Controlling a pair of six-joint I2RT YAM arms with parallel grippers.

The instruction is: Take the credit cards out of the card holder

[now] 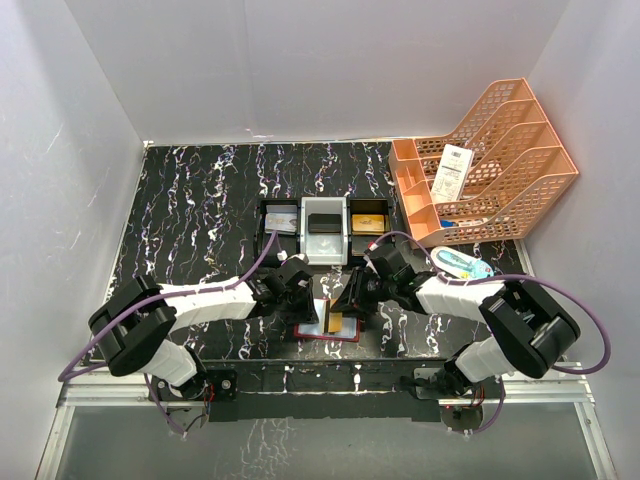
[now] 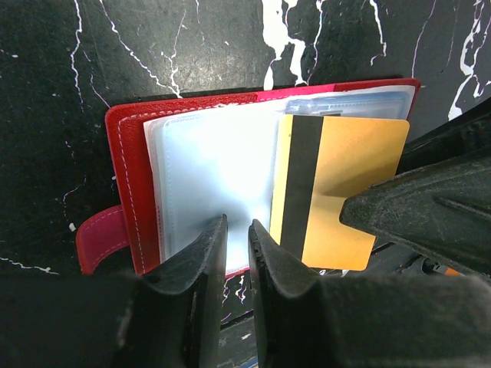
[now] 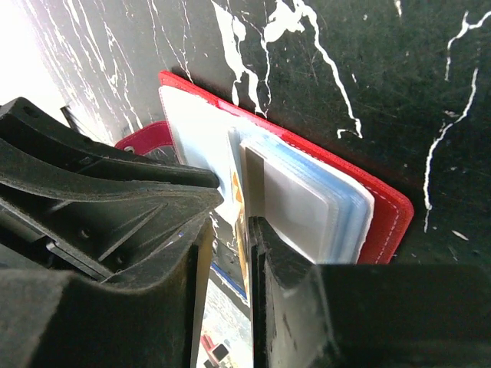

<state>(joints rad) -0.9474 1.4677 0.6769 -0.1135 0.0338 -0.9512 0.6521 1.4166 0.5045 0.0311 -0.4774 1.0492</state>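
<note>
The dark-red card holder [image 1: 350,337] lies open on the black marble table, just in front of the arm bases. In the left wrist view the card holder [image 2: 126,169] shows clear sleeves [image 2: 207,169]. An orange-gold credit card [image 2: 353,176] with a black stripe sticks out over its right half. My left gripper [image 2: 238,228] is down at the sleeves, its jaws nearly shut at their edge. My right gripper [image 3: 230,224] is open around the gold card's edge [image 3: 241,230], which leans near one finger. The two grippers [image 1: 298,285] [image 1: 352,295] nearly touch.
Behind the wallet stands a black-and-white three-compartment tray [image 1: 305,236], with a silvery card [image 1: 282,225] on the left and an orange one [image 1: 368,224] on the right. An orange mesh file rack [image 1: 490,170] fills the back right. A white-blue item [image 1: 462,262] lies beside the right arm.
</note>
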